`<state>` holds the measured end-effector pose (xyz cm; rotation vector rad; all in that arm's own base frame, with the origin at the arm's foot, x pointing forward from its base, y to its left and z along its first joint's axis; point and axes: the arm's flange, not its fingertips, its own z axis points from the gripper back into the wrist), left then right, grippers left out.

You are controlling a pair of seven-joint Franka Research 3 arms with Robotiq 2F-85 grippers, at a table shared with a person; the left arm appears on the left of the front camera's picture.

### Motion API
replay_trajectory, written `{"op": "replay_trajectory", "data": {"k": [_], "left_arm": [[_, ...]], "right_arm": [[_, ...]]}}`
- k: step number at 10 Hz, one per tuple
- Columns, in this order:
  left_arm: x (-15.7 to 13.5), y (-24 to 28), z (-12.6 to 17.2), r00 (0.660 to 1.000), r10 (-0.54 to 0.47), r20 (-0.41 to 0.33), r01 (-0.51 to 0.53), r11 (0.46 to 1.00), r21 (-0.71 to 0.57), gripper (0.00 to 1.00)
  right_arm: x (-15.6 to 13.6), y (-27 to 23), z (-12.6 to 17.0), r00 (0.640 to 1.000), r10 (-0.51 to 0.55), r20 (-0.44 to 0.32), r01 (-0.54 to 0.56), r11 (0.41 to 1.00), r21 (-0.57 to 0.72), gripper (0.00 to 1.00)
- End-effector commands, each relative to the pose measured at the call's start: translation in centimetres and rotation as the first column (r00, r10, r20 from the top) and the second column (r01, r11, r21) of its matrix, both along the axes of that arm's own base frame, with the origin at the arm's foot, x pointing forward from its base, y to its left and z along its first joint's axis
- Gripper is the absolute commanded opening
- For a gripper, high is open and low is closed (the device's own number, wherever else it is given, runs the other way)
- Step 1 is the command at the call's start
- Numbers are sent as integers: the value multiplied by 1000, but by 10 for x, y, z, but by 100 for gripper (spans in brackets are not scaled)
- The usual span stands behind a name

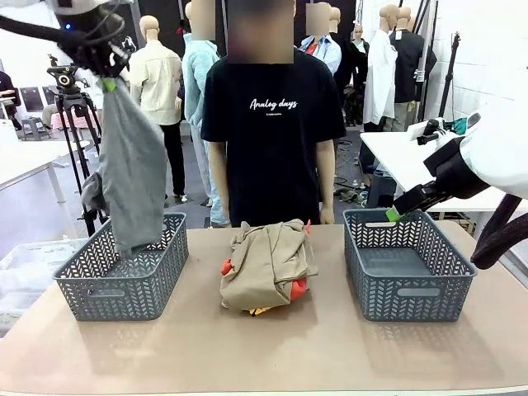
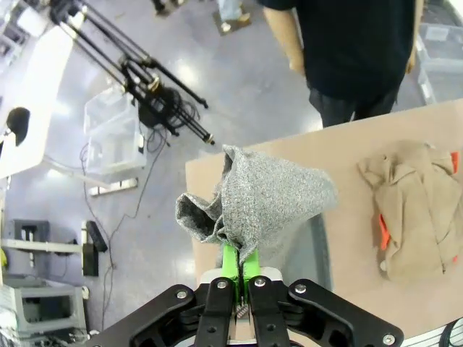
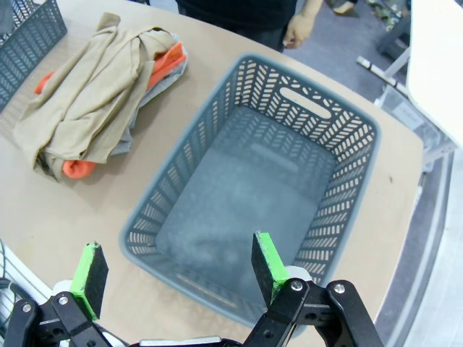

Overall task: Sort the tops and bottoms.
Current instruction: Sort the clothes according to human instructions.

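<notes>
1. Front view: the left gripper (image 1: pixel 107 81) is up high on the left, clamped tight on the top of the dark grey garment (image 1: pixel 132 177). The garment hangs straight down and its bottom end reaches into the left basket (image 1: pixel 82 285). The khaki-tan garment (image 1: pixel 268 264) lies bunched up on the table (image 1: pixel 272 355) between the two baskets. The orange-red garment (image 1: pixel 299 287) peeks out from under it. The right gripper (image 1: pixel 394 214) is spread wide over the far rim of the right basket (image 1: pixel 412 285) and holds nothing. A person (image 1: pixel 272 132) stands behind the table
2. Left wrist view: the green pads (image 2: pixel 230 262) pinch the dark grey garment (image 2: pixel 268 195). The khaki-tan garment (image 2: pixel 412 206) lies on the table, well apart
3. Right wrist view: the right gripper (image 3: pixel 176 246) hangs above the right basket (image 3: pixel 210 137) with its fingers far apart. The khaki-tan garment (image 3: pixel 87 108) sits just beside that basket, with the orange-red garment (image 3: pixel 166 61) poking out
</notes>
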<state>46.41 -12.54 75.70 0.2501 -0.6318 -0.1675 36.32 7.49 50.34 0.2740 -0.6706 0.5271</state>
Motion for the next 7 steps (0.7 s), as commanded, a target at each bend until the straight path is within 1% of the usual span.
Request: {"op": "replay_trajectory", "data": {"k": [1, 3, 4, 5, 7], "left_arm": [[7, 26, -40, 996, 52, -74, -58, 995, -86, 0], [25, 62, -86, 985, 125, -121, -142, 980, -140, 0], [33, 75, -106, 981, 148, -129, -166, 976, -139, 0], [38, 81, -131, 976, 148, -163, -170, 976, -134, 0], [48, 80, -170, 965, 87, -248, -140, 969, -202, 0]], "right_arm": [[2, 0, -3, 1000, 10, -7, -10, 1000, 20, 100], [2, 0, -3, 1000, 10, -7, -10, 1000, 20, 100], [2, 0, -3, 1000, 10, -7, -10, 1000, 20, 100], [2, 0, -3, 1000, 10, -7, -10, 1000, 20, 100], [2, 0, -3, 1000, 10, -7, -10, 1000, 20, 100]]}}
